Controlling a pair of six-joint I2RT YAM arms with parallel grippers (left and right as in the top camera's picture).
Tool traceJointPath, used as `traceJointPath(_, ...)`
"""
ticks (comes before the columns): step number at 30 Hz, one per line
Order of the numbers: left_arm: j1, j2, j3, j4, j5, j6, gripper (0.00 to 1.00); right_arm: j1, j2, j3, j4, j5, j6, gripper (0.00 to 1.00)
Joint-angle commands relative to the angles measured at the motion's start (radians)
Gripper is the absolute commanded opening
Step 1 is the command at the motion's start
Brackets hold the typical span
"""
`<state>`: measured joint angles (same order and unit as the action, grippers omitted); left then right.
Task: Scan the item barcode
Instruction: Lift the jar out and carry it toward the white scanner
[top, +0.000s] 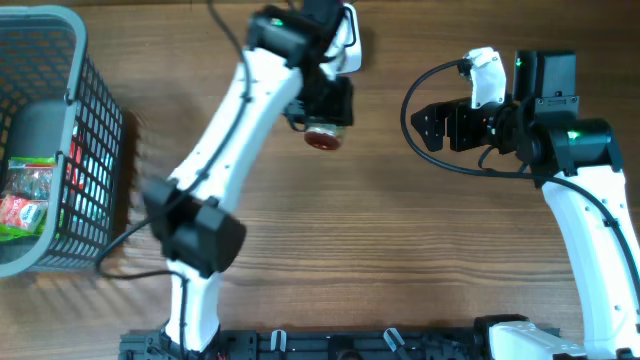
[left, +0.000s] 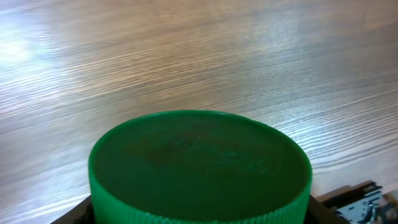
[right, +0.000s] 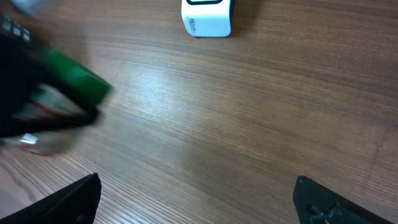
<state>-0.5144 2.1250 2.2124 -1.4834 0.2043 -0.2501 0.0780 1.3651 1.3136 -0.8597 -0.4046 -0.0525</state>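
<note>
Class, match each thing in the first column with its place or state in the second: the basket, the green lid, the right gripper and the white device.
Column one:
1. basket
2. green lid
3. right gripper
4. white device

Column two:
a. open, holding nothing
b. at the left edge of the table, with packets inside
c. standing on the wooden table by itself
d. on the container held in the left gripper

Pairs: 1-b, 2-d, 3-a, 4-c.
</note>
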Motion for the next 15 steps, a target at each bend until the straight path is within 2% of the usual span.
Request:
traceJointPath(1,-0.065,0.085,0.009,0.030,-0.054,-0.055,0.29,0.003,0.001,0.019,0.002,-0.023,0.003,1.00)
traceJointPath(8,-0.127,0.153,-0.116,0.131,-0.259,-0.153,0.29,0.003,0.001,0.019,0.002,-0.023,0.003,1.00)
traceJointPath(12,-0.132,0.153,-0.253,0.260,-0.329,-0.185,0.30,0.003,0.001,0.019,0.002,-0.023,0.003,1.00)
traceJointPath(15,-0.133,0.153,-0.351,0.358,-0.330,-0.194,0.30,0.003,0.001,0.019,0.002,-0.023,0.003,1.00)
